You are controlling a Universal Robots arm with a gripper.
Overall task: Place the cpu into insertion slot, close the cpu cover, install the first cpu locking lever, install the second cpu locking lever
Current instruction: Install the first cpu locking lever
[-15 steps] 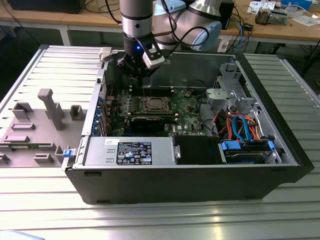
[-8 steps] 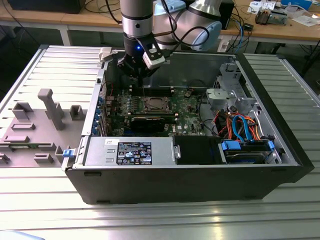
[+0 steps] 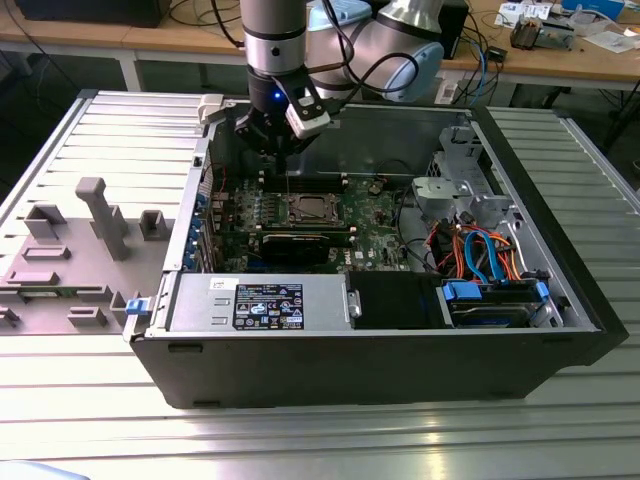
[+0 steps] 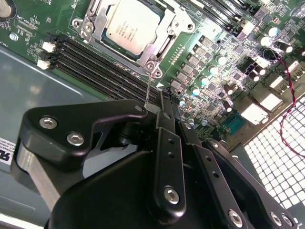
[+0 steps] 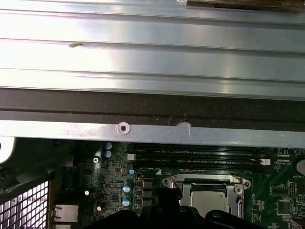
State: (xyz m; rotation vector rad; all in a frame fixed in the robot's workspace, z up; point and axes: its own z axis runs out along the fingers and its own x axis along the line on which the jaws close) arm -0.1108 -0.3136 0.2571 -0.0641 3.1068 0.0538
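Observation:
The cpu (image 4: 129, 24) lies flat in the insertion slot (image 4: 84, 26) on the green board, its silver top showing. The cpu cover (image 4: 161, 44) is down around it as a metal frame. A thin wire locking lever (image 4: 149, 86) rises from the socket's corner up to my gripper (image 4: 155, 107). The black fingers (image 4: 167, 143) are pressed together at the lever's upper end. In the exterior view my gripper (image 3: 272, 145) hangs inside the open computer case, just behind the socket and cpu (image 3: 308, 208). The first wrist view shows the socket (image 5: 207, 191) below the case wall.
Long black memory slots (image 4: 95, 67) run beside the socket. A black graphics card (image 3: 305, 243) lies in front of it. The power supply (image 3: 260, 300), drive cage and coloured cables (image 3: 480, 250) fill the case's front and right. Grey fixtures (image 3: 100, 215) stand left of the case.

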